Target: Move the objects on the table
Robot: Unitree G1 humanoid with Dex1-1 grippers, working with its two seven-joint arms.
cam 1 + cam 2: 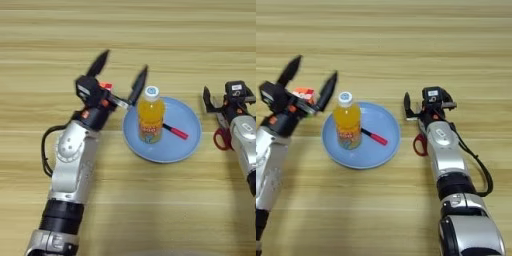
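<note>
Bottle (150, 116) stands upright on the blue plate (187, 117), toward the plate's left side, white cap up. In the left eye view the pen (175, 131) lies on the plate just right of the bottle, its near end hidden behind the bottle and its red tip pointing toward the plate's right rim. The left tool (121, 75) hangs just left of the plate with its two black fingers spread wide; the nearer finger stands close beside the bottle's cap, apart from it. The right tool (211, 101) sits right of the plate, over the table (128, 30), and it is open. Red-handled scissors (220, 138) lie on the table just right of the plate, partly under the right arm.

In the right eye view the same layout holds: bottle on the plate's left half, pen beside it, left tool (311, 80) open and left of the plate, right tool (407, 107) beyond the plate's right rim, scissors (420, 144) at that rim.

Judging by the pose, the step in hand is a grasp of the small orange-red block by the left tool. Doing it well likely means bringing the open fingers around the block, square to it, and closing gently so the block neither tips nor shifts.
</note>
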